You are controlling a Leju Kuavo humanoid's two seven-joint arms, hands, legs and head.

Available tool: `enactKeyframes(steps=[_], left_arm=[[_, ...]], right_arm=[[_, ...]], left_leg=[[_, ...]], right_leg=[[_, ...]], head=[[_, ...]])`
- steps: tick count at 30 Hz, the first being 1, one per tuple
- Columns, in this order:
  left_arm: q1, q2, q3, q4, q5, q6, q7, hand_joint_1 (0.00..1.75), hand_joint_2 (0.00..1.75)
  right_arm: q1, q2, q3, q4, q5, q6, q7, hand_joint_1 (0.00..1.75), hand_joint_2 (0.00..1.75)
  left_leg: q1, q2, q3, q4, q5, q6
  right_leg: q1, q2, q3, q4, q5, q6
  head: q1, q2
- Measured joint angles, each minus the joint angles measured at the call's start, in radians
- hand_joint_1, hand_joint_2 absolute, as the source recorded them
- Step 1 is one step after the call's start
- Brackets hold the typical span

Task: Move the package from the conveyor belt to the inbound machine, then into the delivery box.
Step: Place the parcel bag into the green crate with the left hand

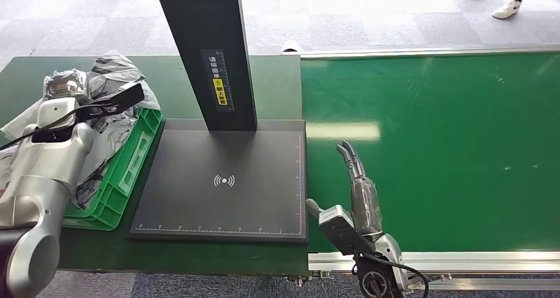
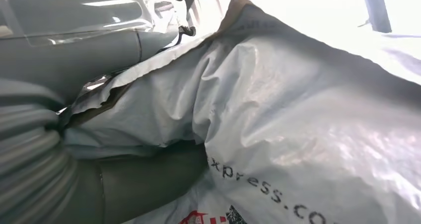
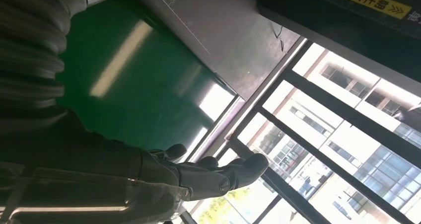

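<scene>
Grey plastic package [image 1: 112, 80] is grasped by the left hand [image 1: 63, 90] over the green delivery box [image 1: 129, 162]; right hand [image 1: 353, 179] hovers released above the conveyor belt's [image 1: 449, 146] near edge.

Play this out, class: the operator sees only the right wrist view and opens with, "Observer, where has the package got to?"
Observer: In the head view, the package, a grey plastic mailer, is over the green delivery box, left of the inbound machine.
Operator: Is anything holding it?
Observer: Yes. The left wrist view shows the left hand holding it, with the mailer between the thumb and the fingers.
Operator: Is anything lying on the machine's plate?
Observer: No. In the head view its scan symbol is uncovered.
</scene>
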Motion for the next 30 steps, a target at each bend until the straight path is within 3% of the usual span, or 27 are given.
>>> enactKeyframes(steps=[5,13,14,18,19,22,30], left_arm=[[-0.062,0.036,-0.044,0.103,0.000,-0.020,0.046,1.75,1.75],[-0.092,0.059,-0.074,0.158,0.000,-0.024,0.081,1.73,1.75],[-0.097,0.063,-0.076,0.165,0.000,-0.033,0.083,1.66,1.75],[-0.118,0.074,-0.093,0.191,-0.001,-0.089,0.042,0.10,1.75],[-0.120,0.073,-0.097,0.195,-0.001,-0.095,0.025,0.00,1.75],[-0.121,0.058,-0.110,0.201,0.000,-0.080,-0.008,0.00,1.75],[-0.125,-0.018,-0.117,0.180,0.059,0.067,-0.034,0.00,1.75]], right_arm=[[0.010,0.002,-0.003,-0.009,0.003,0.000,0.000,0.00,1.75],[0.016,0.005,-0.006,-0.017,0.006,0.001,0.000,0.00,1.75],[0.018,0.005,-0.006,-0.019,0.006,0.001,0.000,0.00,1.75],[0.025,0.005,-0.008,-0.024,0.006,0.001,0.000,0.00,1.75],[0.026,0.005,-0.009,-0.024,0.006,0.000,0.000,0.00,1.75],[0.029,0.005,-0.013,-0.025,0.007,0.000,0.000,0.00,1.75],[0.033,0.019,-0.022,-0.033,0.019,-0.001,0.002,0.00,1.75]], left_leg=[[0.000,0.000,-0.002,0.000,0.000,0.000],[0.000,0.000,-0.002,0.000,0.000,0.000],[0.000,0.000,-0.002,0.000,0.000,0.000],[0.000,-0.001,-0.002,0.000,0.000,0.000],[0.000,-0.001,-0.002,0.000,0.000,0.000],[0.000,-0.001,-0.002,0.000,0.000,0.000],[0.000,-0.001,-0.002,0.002,0.000,0.000]], right_leg=[[0.000,0.000,0.000,0.000,0.000,0.000],[0.000,0.000,-0.001,0.000,0.000,0.000],[0.000,0.000,-0.001,0.000,0.000,0.000],[0.000,0.000,-0.001,0.000,0.000,0.000],[0.000,0.000,-0.001,0.000,0.000,0.000],[0.000,0.000,-0.001,0.000,0.000,0.000],[0.000,0.000,0.000,0.000,0.000,0.000]], head=[[0.000,0.000],[0.000,0.000],[0.000,0.000],[0.000,0.000],[0.000,0.000],[0.000,0.000],[0.000,0.000]])
